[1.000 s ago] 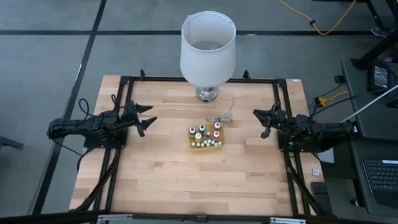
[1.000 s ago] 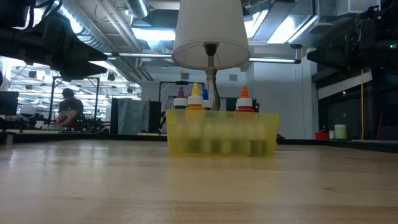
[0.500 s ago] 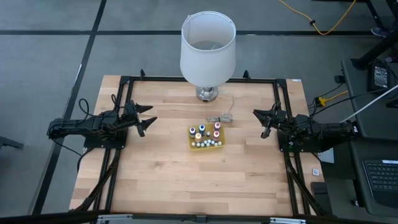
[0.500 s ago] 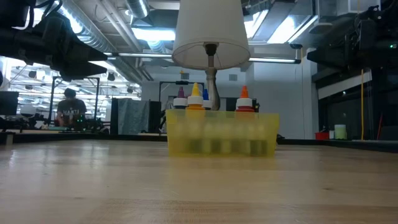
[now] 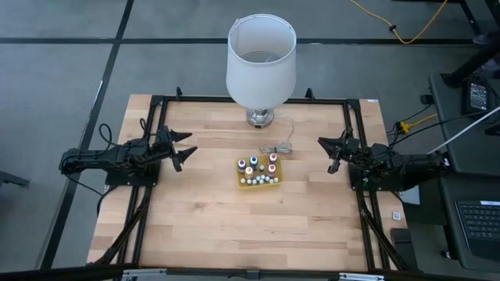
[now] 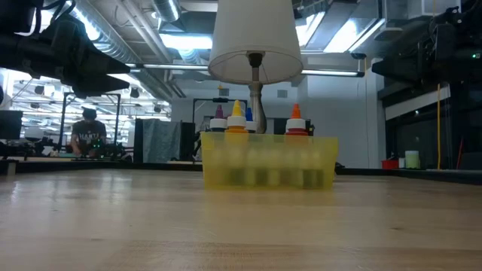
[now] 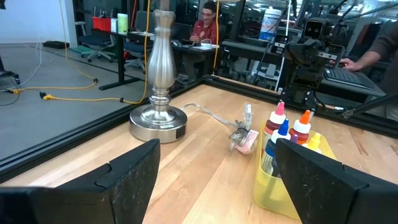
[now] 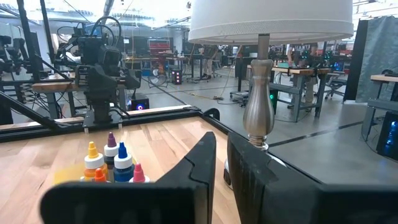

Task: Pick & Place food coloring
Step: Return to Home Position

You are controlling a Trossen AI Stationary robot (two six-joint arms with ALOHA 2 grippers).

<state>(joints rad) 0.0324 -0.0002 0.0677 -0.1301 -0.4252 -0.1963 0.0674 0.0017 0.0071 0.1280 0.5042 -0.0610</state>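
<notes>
The food coloring bottles (image 5: 258, 168) stand upright in a flat yellow tray (image 5: 243, 182) at the table's middle: coloured bodies with white caps and purple, blue, pink, orange and yellow tips, beside tiny white-topped ones. They also show in the low view (image 6: 256, 120) and in both wrist views (image 7: 283, 127) (image 8: 112, 158). My left gripper (image 5: 186, 148) hovers above the table's left side, open, its fingers wide apart (image 7: 217, 146) and pointing toward the tray. My right gripper (image 5: 324, 148) hovers above the right side, shut (image 8: 221, 140), also pointing toward the tray. Neither touches anything.
A lamp with a big white shade (image 5: 262, 58) stands on a silver base (image 7: 157, 118) behind the tray at the far edge. Its clear cord with a switch (image 5: 277, 147) lies between base and tray. A black frame (image 5: 156, 101) rims the table. People sit at desks beyond.
</notes>
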